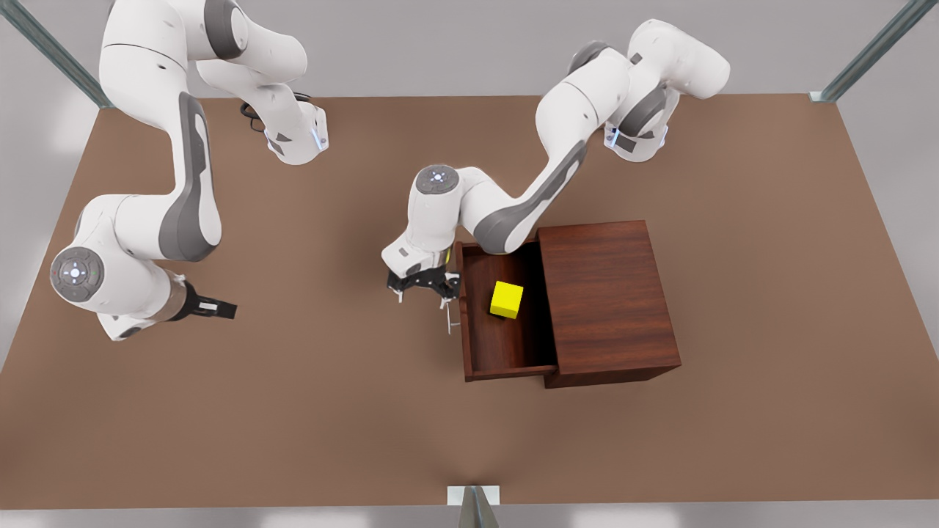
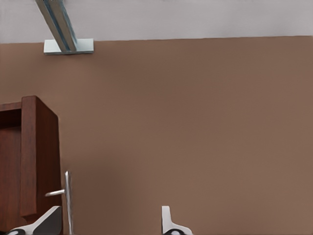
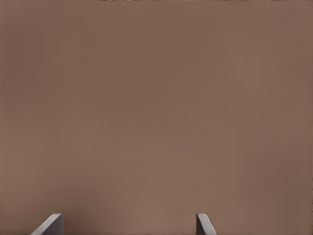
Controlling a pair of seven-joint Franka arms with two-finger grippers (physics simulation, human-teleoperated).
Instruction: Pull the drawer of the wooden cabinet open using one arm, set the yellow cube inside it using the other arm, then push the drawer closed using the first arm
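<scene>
Two white Franka arms stand over a plain brown surface (image 1: 308,411). The boxy dark reddish-brown wood-grain cabinet (image 1: 605,301) with a flat top sits toward the front view's right, and its shallow dark reddish-brown wooden drawer (image 1: 506,345) is pulled out toward the front view's left. The small bright yellow cube (image 1: 506,299) lies inside the open drawer, on its floor, apart from the drawer's walls and free of both hands.

The left hand (image 1: 424,284) hangs just outside the drawer's front panel, beside the thin silver bar handle (image 1: 449,317). In the left wrist view the handle (image 2: 67,198) stands upright beside one grey fingertip (image 2: 49,220), with the other fingertip well apart from it; the fingers are spread wide and grip nothing, and whether the near fingertip touches the bar cannot be told. The drawer front (image 2: 36,156) shows at that picture's edge.

The right hand (image 1: 213,308) waits well apart from the cabinet, at the front view's left, high over the bare surface. In the right wrist view its two fingertips (image 3: 51,224) are set far apart with brown surface (image 3: 156,117) between them, so it is wide and empty.
</scene>
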